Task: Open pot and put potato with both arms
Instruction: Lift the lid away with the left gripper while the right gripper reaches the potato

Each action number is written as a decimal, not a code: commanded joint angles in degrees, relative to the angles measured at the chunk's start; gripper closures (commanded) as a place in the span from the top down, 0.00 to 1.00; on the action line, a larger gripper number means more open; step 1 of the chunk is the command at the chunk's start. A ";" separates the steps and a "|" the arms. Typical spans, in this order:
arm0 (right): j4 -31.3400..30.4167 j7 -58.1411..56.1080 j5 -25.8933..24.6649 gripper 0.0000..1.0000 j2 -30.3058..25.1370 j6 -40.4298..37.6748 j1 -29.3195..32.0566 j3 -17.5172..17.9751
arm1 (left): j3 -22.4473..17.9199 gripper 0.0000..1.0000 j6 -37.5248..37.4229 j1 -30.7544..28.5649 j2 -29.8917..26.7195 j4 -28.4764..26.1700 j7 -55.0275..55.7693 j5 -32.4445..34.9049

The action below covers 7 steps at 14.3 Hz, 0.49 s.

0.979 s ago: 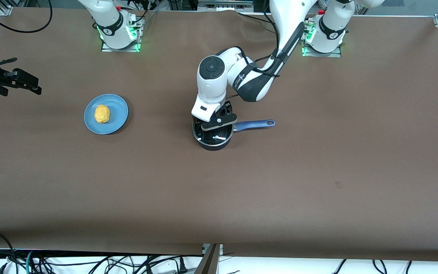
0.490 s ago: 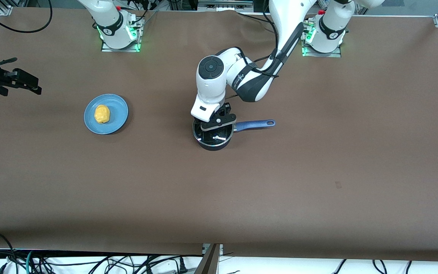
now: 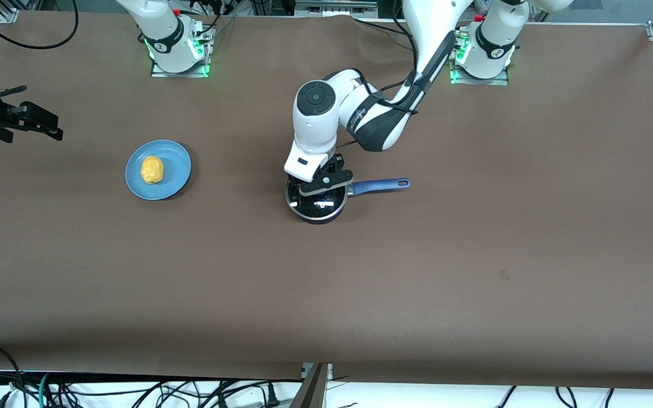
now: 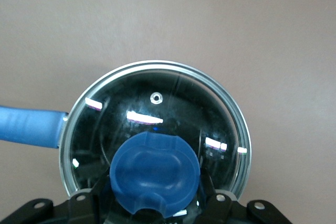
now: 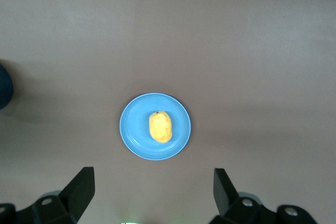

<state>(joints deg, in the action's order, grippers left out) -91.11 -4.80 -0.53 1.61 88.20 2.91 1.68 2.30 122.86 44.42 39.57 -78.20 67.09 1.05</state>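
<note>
The black pot (image 3: 319, 214) stands mid-table, its dark-blue handle (image 3: 380, 185) pointing toward the left arm's end. A glass lid (image 4: 157, 98) with a blue knob (image 4: 155, 163) covers it. My left gripper (image 3: 323, 190) is right over the lid, and its fingers (image 4: 100, 192) are closed against both sides of the knob. The yellow potato (image 3: 152, 169) lies on a light-blue plate (image 3: 176, 170) toward the right arm's end, and also shows in the right wrist view (image 5: 160, 127). My right gripper (image 5: 152, 177) hangs high above the plate (image 5: 131, 132), open and empty.
Brown table cover (image 3: 474, 255) all around. The right gripper's black body (image 3: 32, 120) shows at the edge of the front view. Arm bases (image 3: 178, 48) stand along the table edge farthest from the front camera. Cables hang below the table's near edge.
The left wrist has shifted slightly over the pot and the glints on the lid have moved. The right arm, plate and potato have not moved.
</note>
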 commanded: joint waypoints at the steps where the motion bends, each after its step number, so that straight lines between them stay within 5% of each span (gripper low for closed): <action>1: -0.47 0.41 0.27 1.00 -1.35 -2.49 0.61 0.78 | 0.42 0.52 -4.20 -4.41 -5.72 -1.51 -7.11 1.15; 4: -4.67 0.32 0.18 1.00 1.28 -5.15 0.70 0.69 | 0.51 0.51 -4.55 -12.48 -11.25 -7.04 -22.56 -1.13; 7: -15.81 0.23 -0.26 1.00 0.68 3.52 0.61 0.60 | 0.07 0.51 -4.82 -22.85 -16.53 -13.63 -43.03 -4.30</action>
<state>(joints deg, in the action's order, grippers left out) -99.15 -4.80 -0.55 3.51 86.29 2.92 1.78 1.63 117.93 27.75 29.09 -84.30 36.33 -0.62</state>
